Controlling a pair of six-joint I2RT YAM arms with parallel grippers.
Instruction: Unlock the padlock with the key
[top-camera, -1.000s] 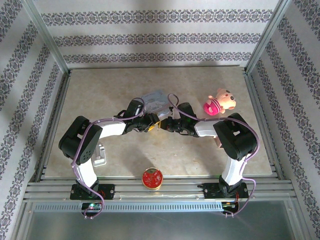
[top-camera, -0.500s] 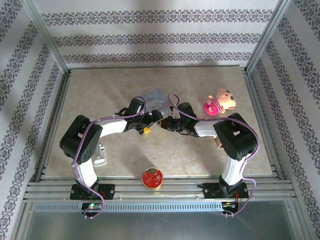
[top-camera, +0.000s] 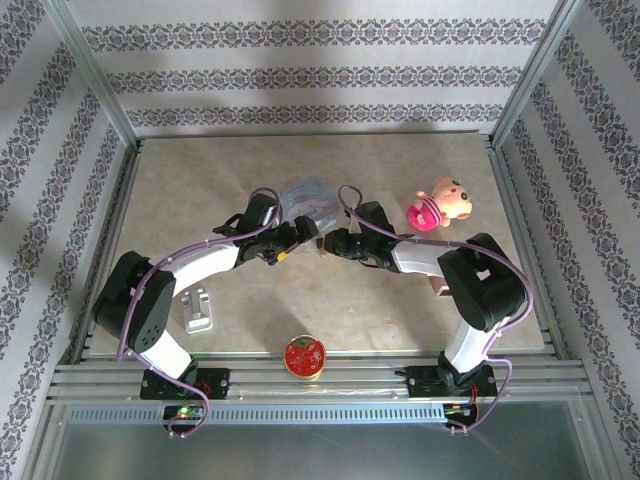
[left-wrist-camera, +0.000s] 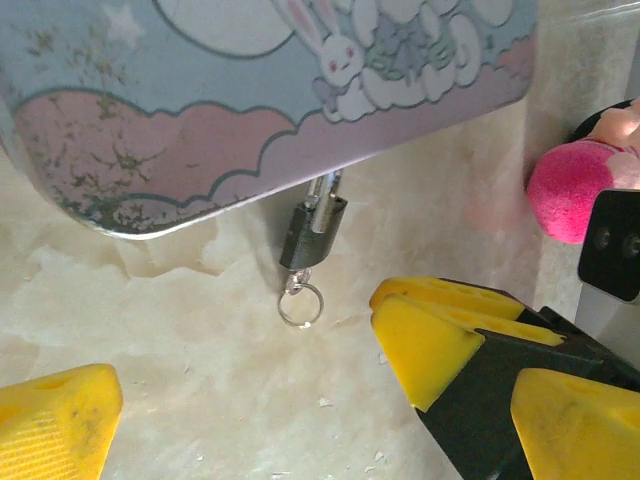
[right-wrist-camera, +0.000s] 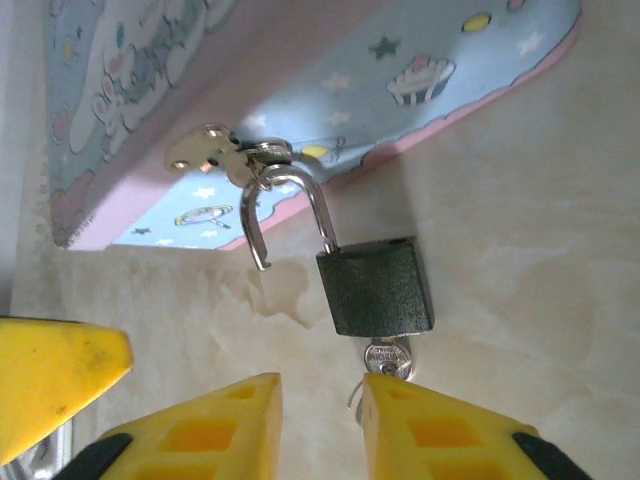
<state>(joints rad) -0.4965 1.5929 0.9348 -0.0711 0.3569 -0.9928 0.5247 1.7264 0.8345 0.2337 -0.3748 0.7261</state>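
Jaws of the two arms face each other tip to tip in the top view. The left gripper (top-camera: 297, 244) and right gripper (top-camera: 331, 242) are low over the tabletop (top-camera: 200, 190), and a pale blue tin (top-camera: 305, 197) lies just beyond their tips. A pink plush toy (top-camera: 438, 205) sits behind the right jaws, well apart. A silver bracket (top-camera: 198, 310) and a red round object (top-camera: 304, 355) lie back toward the bases.

From the left wrist I see my jaws spread wide, holding nothing. The padlock (left-wrist-camera: 312, 232) hangs at the tin's edge just ahead of them, with a small ring (left-wrist-camera: 300, 303) below it.

From the right wrist, my jaws stand narrowly apart and grip nothing. The key (right-wrist-camera: 388, 360) sits in the padlock's underside, its head right at one fingertip. The shackle (right-wrist-camera: 290, 215) is sprung, with one leg free and its loop hooked through the tin's hasp (right-wrist-camera: 215, 150).
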